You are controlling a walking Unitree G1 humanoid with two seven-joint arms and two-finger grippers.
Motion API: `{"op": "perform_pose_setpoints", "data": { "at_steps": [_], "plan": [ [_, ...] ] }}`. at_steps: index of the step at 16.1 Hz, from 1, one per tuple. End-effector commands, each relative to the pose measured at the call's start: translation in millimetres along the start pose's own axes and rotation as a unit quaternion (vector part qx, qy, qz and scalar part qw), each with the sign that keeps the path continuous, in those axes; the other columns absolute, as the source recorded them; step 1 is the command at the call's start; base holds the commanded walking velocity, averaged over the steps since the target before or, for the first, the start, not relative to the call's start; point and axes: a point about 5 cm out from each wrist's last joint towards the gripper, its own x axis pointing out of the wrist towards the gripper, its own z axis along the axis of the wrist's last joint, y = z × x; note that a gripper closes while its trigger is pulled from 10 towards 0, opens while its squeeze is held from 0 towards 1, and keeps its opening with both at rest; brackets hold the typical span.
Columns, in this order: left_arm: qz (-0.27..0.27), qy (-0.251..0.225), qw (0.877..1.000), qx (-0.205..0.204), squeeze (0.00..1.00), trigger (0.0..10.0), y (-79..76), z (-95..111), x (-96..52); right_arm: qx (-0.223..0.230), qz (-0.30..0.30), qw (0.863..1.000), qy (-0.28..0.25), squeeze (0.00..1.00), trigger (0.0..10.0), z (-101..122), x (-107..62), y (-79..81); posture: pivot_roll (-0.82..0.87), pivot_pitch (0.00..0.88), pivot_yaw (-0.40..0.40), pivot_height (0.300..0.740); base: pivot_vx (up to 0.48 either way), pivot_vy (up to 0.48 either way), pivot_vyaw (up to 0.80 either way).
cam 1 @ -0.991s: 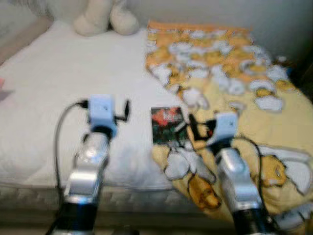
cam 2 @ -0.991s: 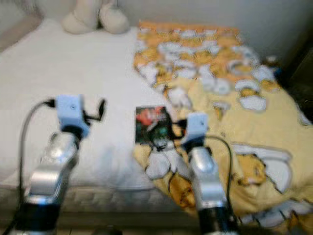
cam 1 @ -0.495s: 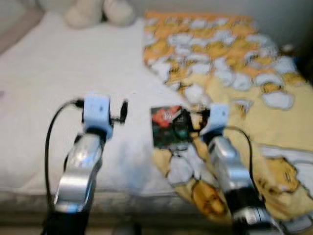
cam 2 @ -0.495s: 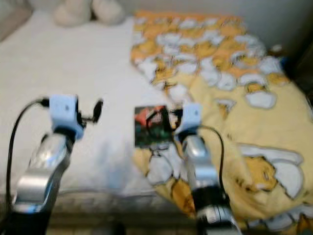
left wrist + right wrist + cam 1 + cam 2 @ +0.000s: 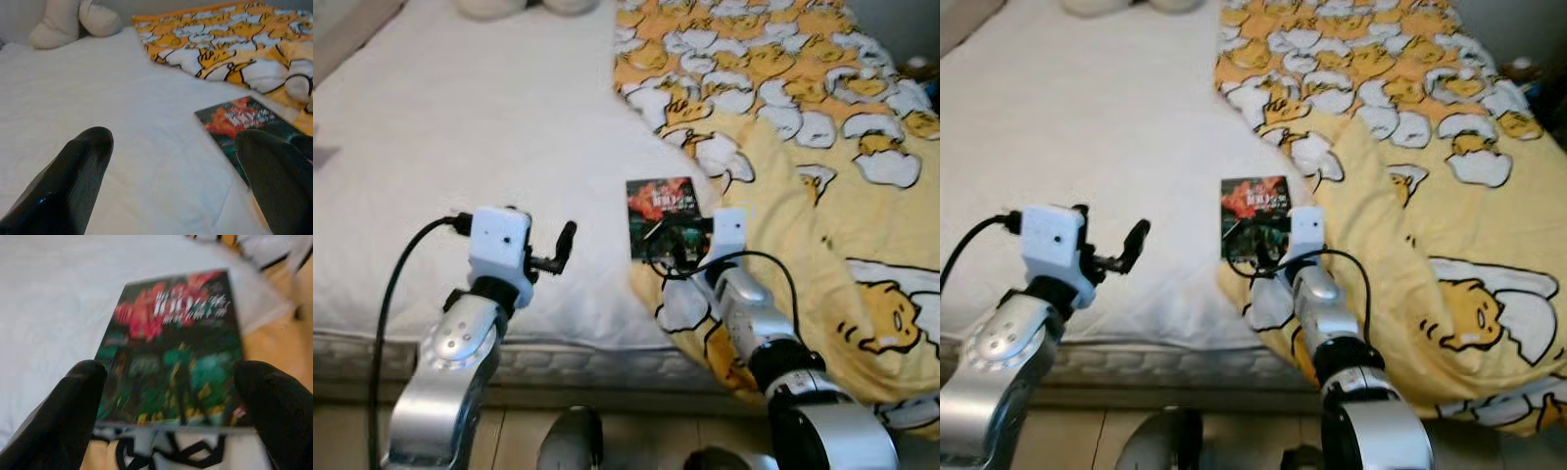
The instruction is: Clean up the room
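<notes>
Between open right gripper (image 5: 171,396) fingers: book (image 5: 173,347).

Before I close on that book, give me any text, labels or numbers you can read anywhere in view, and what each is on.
Book cover: a line of white lettering on the red patch near its top edge, too blurred to read.
Yellow cartoon blanket: printed figures, no words visible.
White sheet: no writing visible.
Right gripper, jaws open at the book's near edge: no markings visible.

Two silver metal arms, white box-shaped wrist modules, black cables looping along each arm, long black fingers, rounded dark tips, glossy joints
</notes>
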Motion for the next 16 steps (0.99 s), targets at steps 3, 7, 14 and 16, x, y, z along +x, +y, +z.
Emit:
{"op": "perform_pose_setpoints", "data": {
  "at_steps": [3,7,14,16],
  "plan": [
    [-0.009,0.005,1.000,0.000,0.00,10.0,-0.7,5.6,-9.2,-0.023,-0.022,0.999,-0.007,0.00,10.0,5.2,4.6,-1.0,0.30,0.236,0.039,0.710,0.000,0.000,0.00],
    [-0.013,0.012,1.000,-0.003,0.00,10.0,-3.7,6.2,-8.2,-0.041,-0.069,0.996,-0.025,0.00,10.0,11.5,3.9,-15.8,0.28,0.240,0.030,0.710,0.000,0.000,0.00],
    [-0.019,0.018,1.000,-0.005,0.00,10.0,-5.9,5.6,-7.5,0.045,-0.108,0.993,-0.005,0.00,10.0,5.4,1.4,-30.0,0.29,0.240,0.034,0.710,0.000,0.000,0.00],
    [-0.017,0.019,1.000,-0.004,0.00,10.0,-5.5,5.6,-7.6,0.093,-0.083,0.992,0.013,0.00,10.0,3.1,3.8,-24.7,0.30,0.238,0.030,0.710,0.000,0.000,0.00]
  ]
}}
